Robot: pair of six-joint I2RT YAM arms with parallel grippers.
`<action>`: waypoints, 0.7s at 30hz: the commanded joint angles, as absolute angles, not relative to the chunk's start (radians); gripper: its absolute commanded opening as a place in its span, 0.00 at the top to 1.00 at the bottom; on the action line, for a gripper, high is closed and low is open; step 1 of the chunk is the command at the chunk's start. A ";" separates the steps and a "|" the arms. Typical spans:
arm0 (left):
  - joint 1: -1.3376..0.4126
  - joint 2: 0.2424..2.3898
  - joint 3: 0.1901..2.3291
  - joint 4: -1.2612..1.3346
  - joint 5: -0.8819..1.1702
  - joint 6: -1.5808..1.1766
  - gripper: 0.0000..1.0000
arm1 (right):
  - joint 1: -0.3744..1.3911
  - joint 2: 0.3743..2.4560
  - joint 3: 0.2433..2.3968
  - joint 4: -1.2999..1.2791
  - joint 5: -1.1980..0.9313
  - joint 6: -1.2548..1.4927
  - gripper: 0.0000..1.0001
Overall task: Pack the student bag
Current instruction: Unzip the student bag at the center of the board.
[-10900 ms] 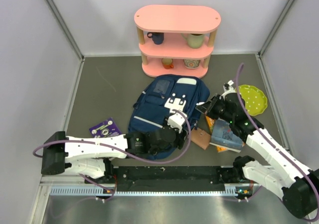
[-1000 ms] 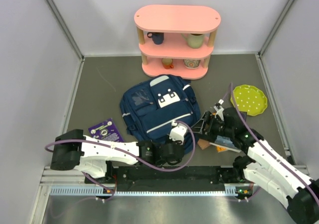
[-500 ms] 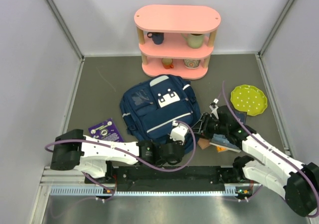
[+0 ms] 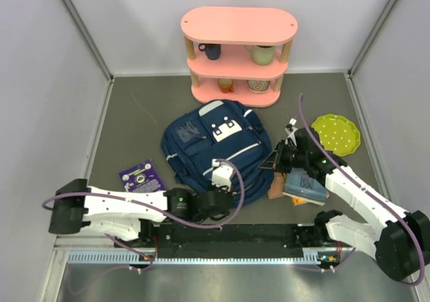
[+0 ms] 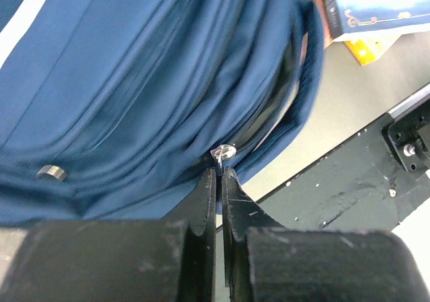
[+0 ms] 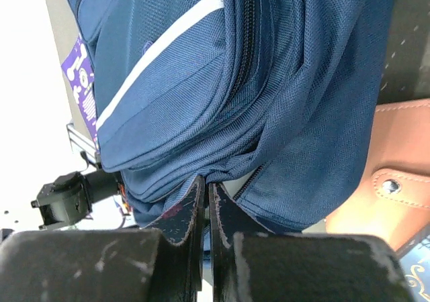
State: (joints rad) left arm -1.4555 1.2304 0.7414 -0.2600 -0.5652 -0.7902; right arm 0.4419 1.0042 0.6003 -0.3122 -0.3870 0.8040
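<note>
The student bag (image 4: pixel 213 149), navy with thin white stripes and a white patch, lies flat mid-table. At its near edge my left gripper (image 4: pixel 221 176) is shut, pinching a small metal zipper pull (image 5: pixel 224 153) between its fingertips (image 5: pixel 209 181). In the left wrist view the gripper (image 5: pixel 218 172) sits just under the bag's folded side (image 5: pixel 148 80). My right gripper (image 4: pixel 273 162) is at the bag's right side. Seen from the right wrist, the gripper (image 6: pixel 207 181) is shut on a fold of navy fabric (image 6: pixel 269 101) beside a zipper and pale lining.
A pink shelf (image 4: pixel 238 54) with cups stands at the back. A green dotted plate (image 4: pixel 338 133) lies to the right, with books (image 4: pixel 306 184) and a brown wallet (image 4: pixel 275 186) under the right arm. A purple booklet (image 4: pixel 142 175) lies to the left.
</note>
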 commanded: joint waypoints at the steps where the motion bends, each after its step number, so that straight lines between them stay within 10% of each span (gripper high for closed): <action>1: -1.445 1.095 0.638 -0.397 -0.609 -0.911 1.00 | 0.353 1.041 0.727 -0.226 -0.317 0.707 1.00; 21: -1.085 0.967 0.522 -0.690 -0.749 -1.125 1.00 | 0.308 1.049 0.836 -0.244 -0.442 0.692 1.00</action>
